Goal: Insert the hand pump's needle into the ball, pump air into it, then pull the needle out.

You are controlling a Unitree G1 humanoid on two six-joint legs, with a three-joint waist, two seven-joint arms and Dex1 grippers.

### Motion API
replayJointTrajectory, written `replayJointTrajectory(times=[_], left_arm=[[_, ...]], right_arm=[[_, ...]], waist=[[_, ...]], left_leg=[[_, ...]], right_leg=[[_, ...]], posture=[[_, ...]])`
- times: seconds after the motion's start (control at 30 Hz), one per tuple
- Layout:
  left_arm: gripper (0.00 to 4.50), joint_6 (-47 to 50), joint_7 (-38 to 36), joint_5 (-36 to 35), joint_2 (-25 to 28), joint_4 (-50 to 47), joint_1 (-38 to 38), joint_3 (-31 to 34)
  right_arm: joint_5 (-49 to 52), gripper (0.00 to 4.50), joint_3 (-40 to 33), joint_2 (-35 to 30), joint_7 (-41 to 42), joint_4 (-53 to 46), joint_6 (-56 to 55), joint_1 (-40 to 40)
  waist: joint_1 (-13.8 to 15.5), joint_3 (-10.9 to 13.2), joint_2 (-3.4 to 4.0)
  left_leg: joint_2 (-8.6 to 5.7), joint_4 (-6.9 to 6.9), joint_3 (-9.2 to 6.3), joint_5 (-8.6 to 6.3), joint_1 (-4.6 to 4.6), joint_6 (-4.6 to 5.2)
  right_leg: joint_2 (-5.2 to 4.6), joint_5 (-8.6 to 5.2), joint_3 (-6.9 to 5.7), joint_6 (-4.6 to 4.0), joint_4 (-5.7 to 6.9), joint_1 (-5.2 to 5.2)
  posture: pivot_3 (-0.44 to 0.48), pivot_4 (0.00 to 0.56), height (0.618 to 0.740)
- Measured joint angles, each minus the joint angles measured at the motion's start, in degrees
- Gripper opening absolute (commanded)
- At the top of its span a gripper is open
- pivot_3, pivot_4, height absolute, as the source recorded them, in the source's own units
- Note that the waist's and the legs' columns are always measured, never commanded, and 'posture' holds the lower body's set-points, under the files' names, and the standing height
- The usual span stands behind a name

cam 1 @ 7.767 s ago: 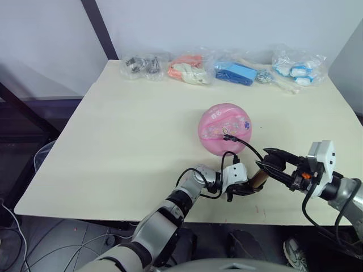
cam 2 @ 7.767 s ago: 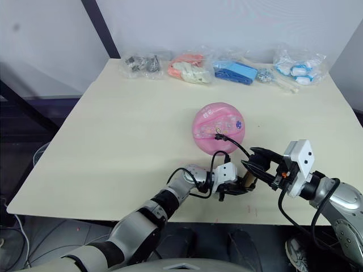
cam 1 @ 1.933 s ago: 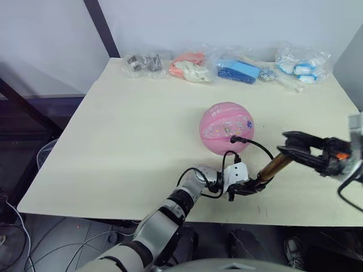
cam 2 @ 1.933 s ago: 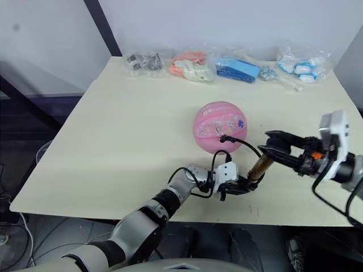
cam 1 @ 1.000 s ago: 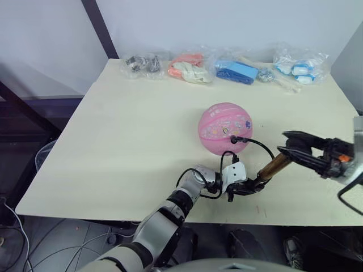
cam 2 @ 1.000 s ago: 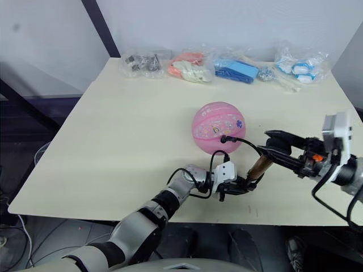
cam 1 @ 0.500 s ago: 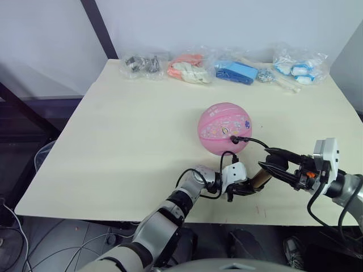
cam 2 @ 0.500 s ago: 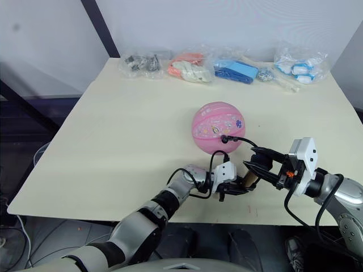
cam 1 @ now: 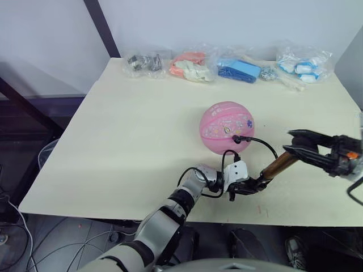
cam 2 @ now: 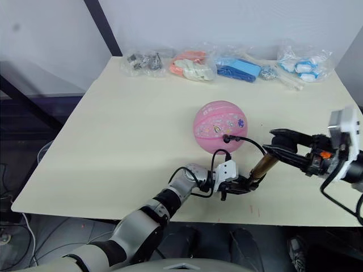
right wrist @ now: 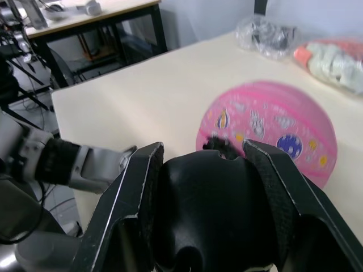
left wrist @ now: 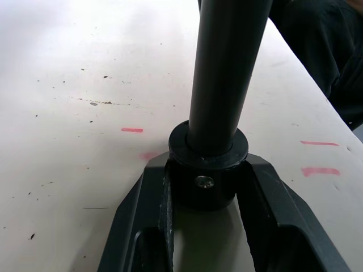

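So the needle (cam 1: 236,137) looks already stuck in the ball (cam 1: 226,127), left gripper (cam 1: 248,187) clamped on the hand pump (cam 1: 275,168) base, right gripper (cam 1: 296,148) clamped on its handle, mid-pumping I'd guess, pull-out still to come.

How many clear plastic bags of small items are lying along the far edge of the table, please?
4, in a row along the table's far edge: grey metal parts at the robot's left, orange and white items, blue items, then blue-and-white pieces at the right.
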Motion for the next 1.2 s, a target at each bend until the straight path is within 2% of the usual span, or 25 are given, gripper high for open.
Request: replayJointTrajectory(times=[0.3,0.5,0.6,0.73,0.83,1.03,1.2], left_arm=[[1.1,-0.01,-0.04,-0.01,-0.02,0.0,-0.02,-0.1],[1.1,-0.01,-0.01,0.04,0.11,0.0,0.04,-0.18],[1.1,0.0,0.28,0.2,0.32,0.03,0.07,-0.2],[1.1,0.0,0.87,1.03,0.55,0.14,0.12,-0.4],[1.1,0.0,1.02,1.24,0.61,0.22,0.08,-0.38],[1.1,0.0,1.07,1.31,0.75,0.36,0.05,-0.35],[1.1,-0.01,1.05,1.38,0.74,0.45,0.03,-0.41]], right_arm=[[8.12,1.74,-5.83,-5.48,-0.94,1.97,5.67,-5.74],[5.81,1.74,-5.37,-3.66,0.0,1.17,4.57,-5.37],[2.03,1.74,-2.04,0.07,0.31,-0.69,0.98,-3.19],[-7.38,1.74,6.18,4.45,1.49,-1.35,-5.83,0.62],[-12.45,1.74,10.29,5.18,2.32,-1.34,-9.49,1.89],[-22.98,1.74,19.61,11.35,1.21,0.61,-17.23,3.76],[-28.81,1.74,23.58,13.98,-0.46,2.06,-21.44,5.8]], waist=[[0.01,0.04,-0.02],[0.0,-0.02,-0.09],[-0.11,-0.1,-0.22],[-0.28,-0.36,-0.43],[-0.3,-0.56,-0.44],[-0.3,-0.81,-0.52],[-0.28,-0.9,-0.53]], left_leg=[[0.01,0.01,0.0,0.0,-0.05,0.0],[0.02,0.01,-0.01,0.0,-0.02,0.0],[0.04,0.01,0.02,0.0,0.08,0.0],[0.07,-0.01,0.04,-0.01,0.35,-0.01],[0.09,-0.03,0.03,-0.01,0.4,-0.01],[0.13,-0.08,0.04,0.0,0.45,-0.02],[0.13,-0.07,0.04,0.0,0.45,-0.02]], right_leg=[[-0.02,0.0,-0.01,-0.01,0.0,-0.04],[0.0,0.0,-0.02,-0.01,0.0,-0.02],[0.02,0.0,0.01,0.02,0.0,0.02],[0.07,-0.14,0.03,0.26,0.01,0.2],[0.1,-0.14,0.03,0.25,0.01,0.2],[0.15,-0.12,0.05,0.2,0.02,0.2],[0.15,-0.06,0.06,0.1,0.01,0.2]], posture=[[0.0,0.15,0.74],[0.0,0.15,0.74],[0.0,0.15,0.74],[0.0,0.15,0.74],[0.0,0.15,0.74],[0.0,0.15,0.74],[0.0,0.15,0.74]])
